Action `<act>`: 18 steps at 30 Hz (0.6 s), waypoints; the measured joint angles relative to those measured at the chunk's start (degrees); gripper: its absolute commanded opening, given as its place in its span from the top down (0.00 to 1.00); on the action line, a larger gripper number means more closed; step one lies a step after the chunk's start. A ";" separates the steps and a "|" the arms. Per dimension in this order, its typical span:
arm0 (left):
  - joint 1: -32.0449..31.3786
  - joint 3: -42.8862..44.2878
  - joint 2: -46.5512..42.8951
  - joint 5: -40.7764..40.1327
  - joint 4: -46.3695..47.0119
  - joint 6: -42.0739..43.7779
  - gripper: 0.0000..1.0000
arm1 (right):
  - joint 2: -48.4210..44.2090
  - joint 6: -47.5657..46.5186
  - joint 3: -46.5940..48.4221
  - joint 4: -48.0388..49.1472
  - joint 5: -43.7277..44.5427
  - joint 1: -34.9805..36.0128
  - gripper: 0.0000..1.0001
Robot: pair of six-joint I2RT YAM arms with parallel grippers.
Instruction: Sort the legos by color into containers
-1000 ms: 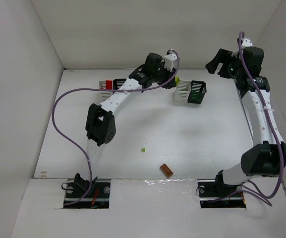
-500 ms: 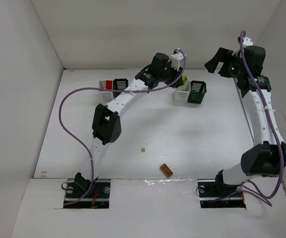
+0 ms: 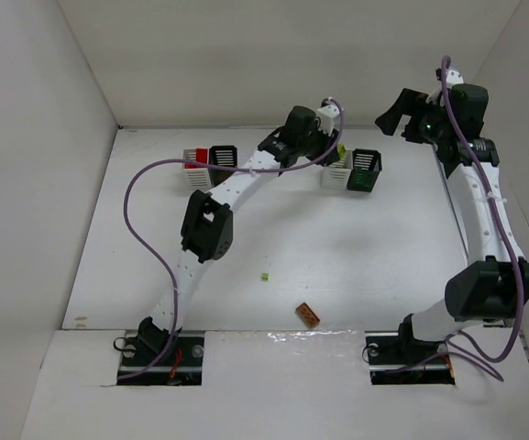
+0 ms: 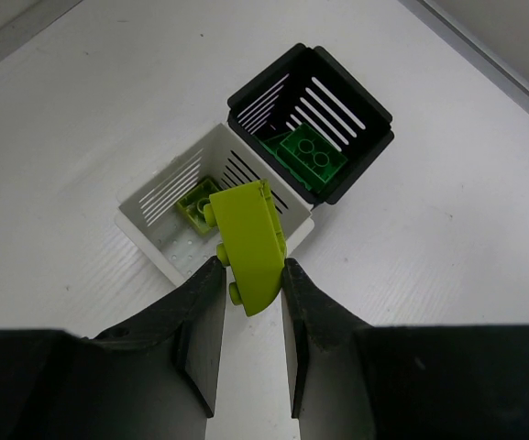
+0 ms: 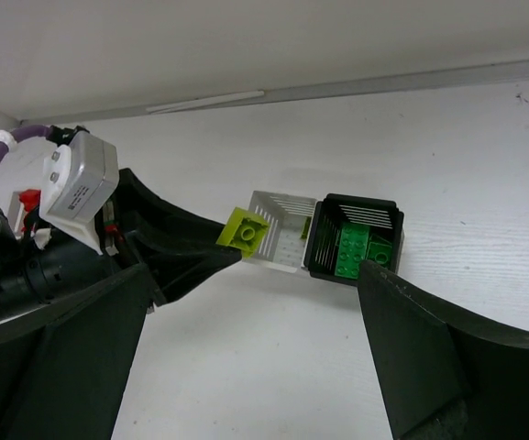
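Note:
My left gripper (image 3: 337,152) is shut on a yellow-green lego (image 4: 250,243) and holds it above the near edge of the white bin (image 4: 154,197) of the right-hand pair. That bin holds another yellow-green lego (image 4: 195,202). The black bin (image 4: 356,101) beside it holds green legos (image 4: 312,156). My right gripper (image 3: 400,115) is open and empty, raised behind and to the right of these bins; its view shows the held lego (image 5: 243,229) next to the white bin (image 5: 282,240). An orange lego (image 3: 308,314) and a tiny yellow-green lego (image 3: 265,276) lie on the table near the front.
A second pair of bins stands at the back left: a white bin (image 3: 195,159) with red in it and a black bin (image 3: 222,156). The left arm stretches across the table's middle. White walls close in the table on three sides.
My left gripper has moved right with the yellow-green lego, from left of the right-hand white bin to over it. The right arm has barely moved.

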 measured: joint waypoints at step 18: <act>0.20 2.36 2.08 -5.27 4.61 -0.83 0.26 | 0.68 -0.79 0.00 -0.39 -2.93 0.00 0.07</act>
